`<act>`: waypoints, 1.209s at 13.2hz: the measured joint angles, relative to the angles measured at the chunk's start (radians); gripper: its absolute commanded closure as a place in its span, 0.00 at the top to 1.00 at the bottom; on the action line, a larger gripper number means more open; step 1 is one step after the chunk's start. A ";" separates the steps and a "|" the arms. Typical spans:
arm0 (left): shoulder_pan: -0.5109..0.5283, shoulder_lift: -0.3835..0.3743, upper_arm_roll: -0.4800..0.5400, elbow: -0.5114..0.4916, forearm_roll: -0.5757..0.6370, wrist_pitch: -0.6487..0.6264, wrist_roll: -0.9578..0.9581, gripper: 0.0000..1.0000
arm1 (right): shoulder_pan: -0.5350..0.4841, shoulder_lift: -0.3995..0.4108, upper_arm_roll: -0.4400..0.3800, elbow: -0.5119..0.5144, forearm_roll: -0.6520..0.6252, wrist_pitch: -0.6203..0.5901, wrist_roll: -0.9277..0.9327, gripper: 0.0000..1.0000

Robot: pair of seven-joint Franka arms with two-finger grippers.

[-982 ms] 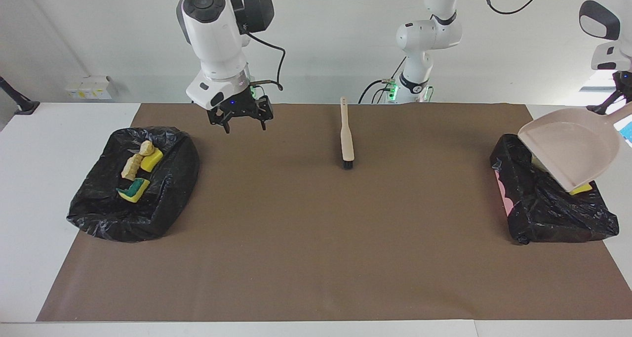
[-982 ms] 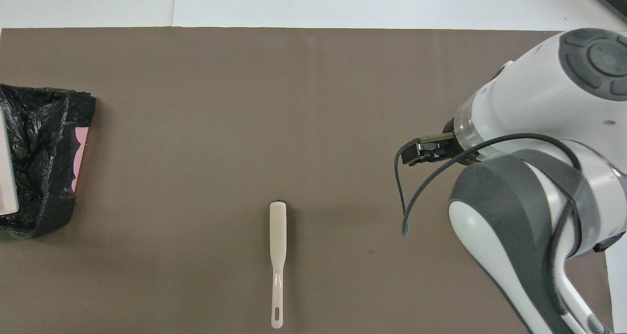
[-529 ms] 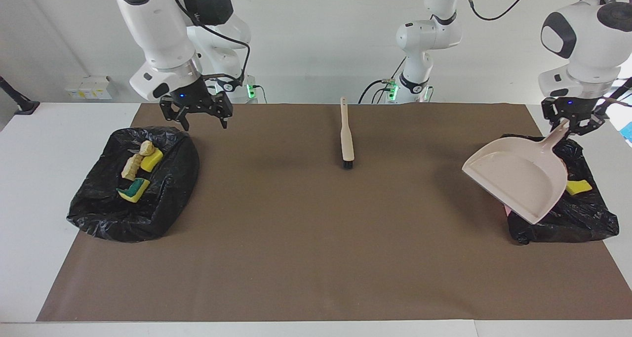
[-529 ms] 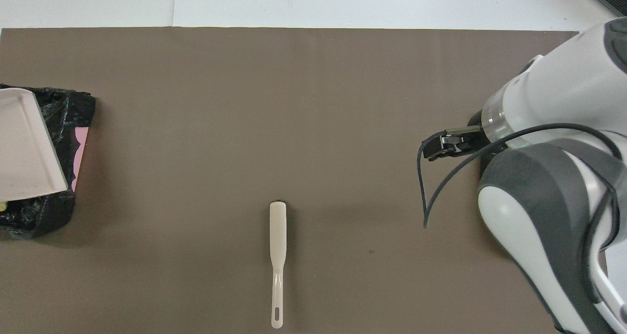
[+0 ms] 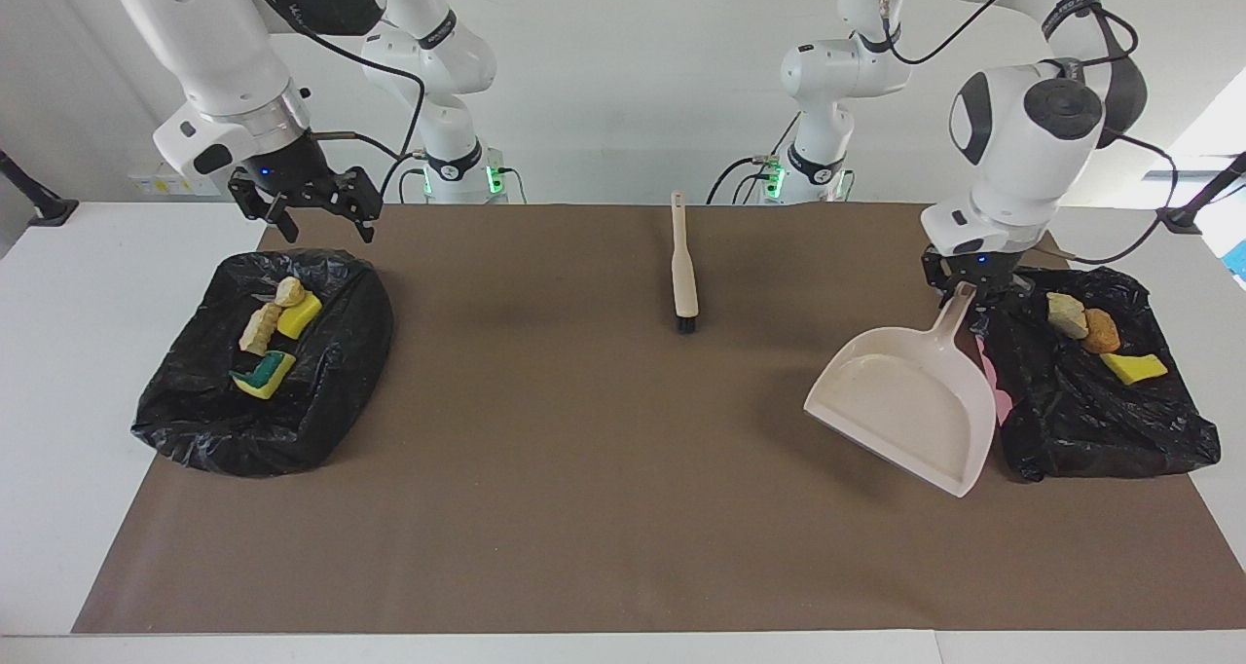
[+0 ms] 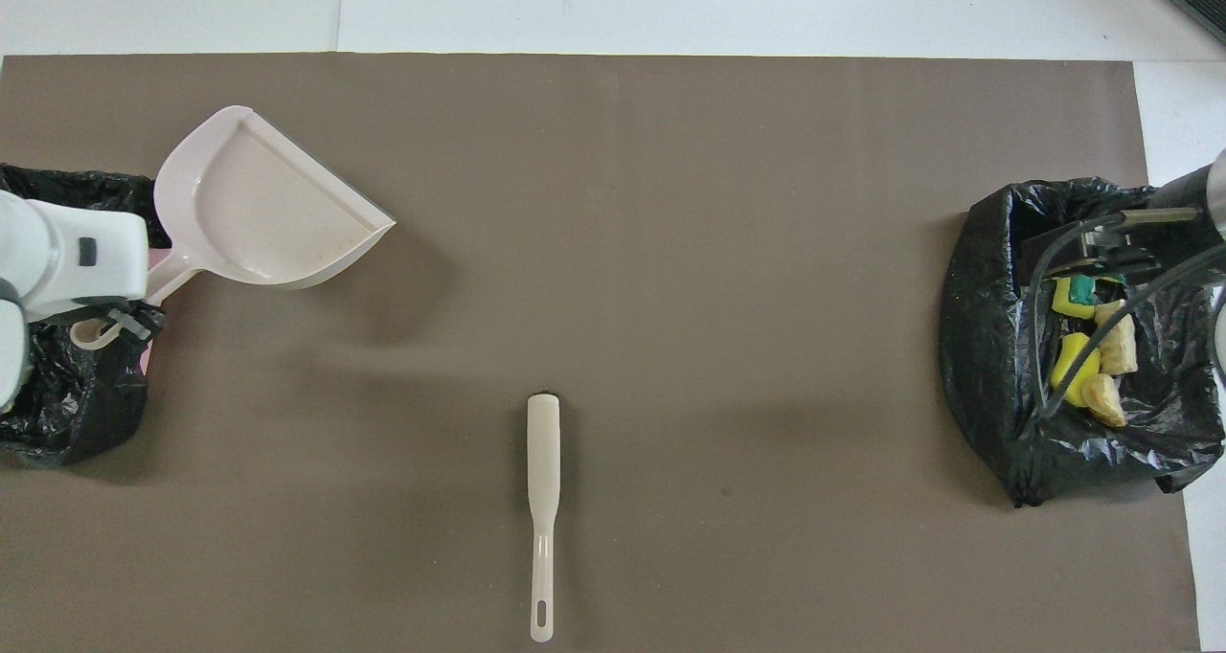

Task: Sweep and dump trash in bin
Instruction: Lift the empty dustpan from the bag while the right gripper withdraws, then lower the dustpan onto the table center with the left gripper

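My left gripper (image 5: pixel 964 292) is shut on the handle of the beige dustpan (image 5: pixel 900 406), also seen from overhead (image 6: pixel 254 203). The pan hangs tilted and empty over the mat beside the black-lined bin (image 5: pixel 1100 440) at the left arm's end. That bin holds trash (image 5: pixel 1102 331): a beige chunk, a golden-brown piece and a yellow sponge bit. My right gripper (image 5: pixel 329 234) stands open over the side away from the robots of the other black-lined bin (image 5: pixel 195 421), which holds more trash (image 5: pixel 277 325), also seen from overhead (image 6: pixel 1087 375). No scraps show on the mat.
A beige hand brush (image 5: pixel 684 275) lies on the brown mat (image 5: pixel 584 508) midway between the bins, with its handle toward the robots; the overhead view shows the brush (image 6: pixel 543 481) too. White table borders the mat.
The left gripper swung the dustpan off its bin toward the table's middle and lower, uncovering the trash there. The right gripper moved toward its own end, to over the other bin's rim.
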 measured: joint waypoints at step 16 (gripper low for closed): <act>-0.209 0.397 -0.278 0.271 0.073 0.102 -0.990 0.00 | 0.023 -0.013 -0.060 0.004 0.001 -0.008 0.015 1.00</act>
